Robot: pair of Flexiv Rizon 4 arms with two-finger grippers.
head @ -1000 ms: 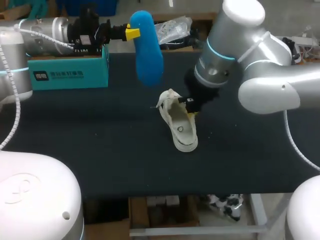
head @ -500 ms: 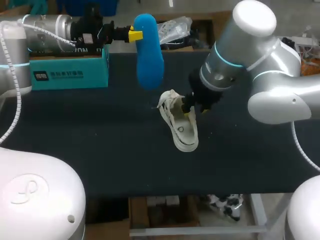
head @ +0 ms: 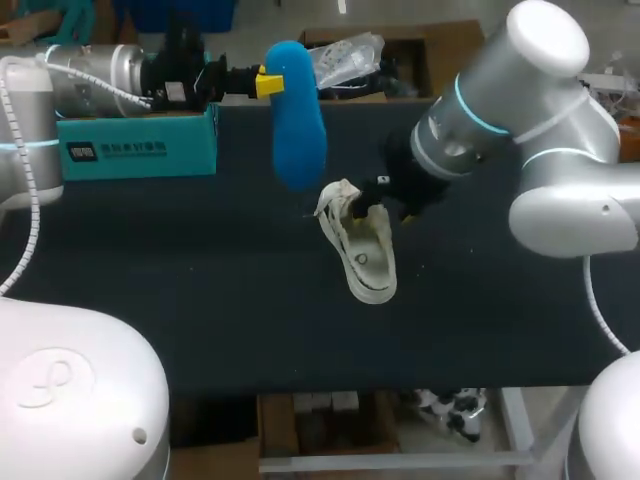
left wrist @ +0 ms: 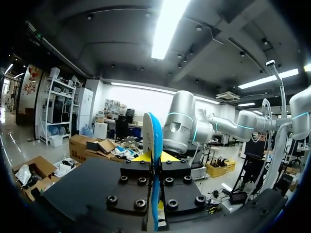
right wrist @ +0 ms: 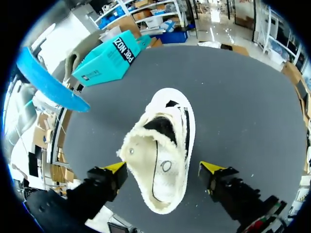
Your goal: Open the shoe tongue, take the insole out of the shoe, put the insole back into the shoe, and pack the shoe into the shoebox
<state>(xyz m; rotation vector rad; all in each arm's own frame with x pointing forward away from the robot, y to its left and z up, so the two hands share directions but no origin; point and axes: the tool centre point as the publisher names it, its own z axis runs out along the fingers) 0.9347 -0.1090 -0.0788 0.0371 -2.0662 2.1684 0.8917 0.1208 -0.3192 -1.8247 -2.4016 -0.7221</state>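
A white fleece-lined shoe (head: 361,247) lies on the dark table, its opening facing up. My right gripper (head: 377,205) hangs just above its heel end. In the right wrist view the gripper (right wrist: 164,168) stands open, its yellow fingertips (right wrist: 116,167) on either side of the shoe (right wrist: 163,145) without touching it. My left gripper (head: 264,80) is shut on a blue insole (head: 297,112), held in the air behind the shoe. Seen edge-on, the insole (left wrist: 154,141) sits between the left gripper's (left wrist: 155,158) fingers. The teal shoebox (head: 135,140) stands at the back left, open.
The dark table top (head: 180,290) stretches left and right of the shoe, and its front edge (head: 300,388) runs below it. My left arm (head: 90,75) passes over the shoebox.
My right gripper has opened, let go of the shoe's edge and moved up a little. The shoe stays in place. The left arm with the insole has hardly moved.
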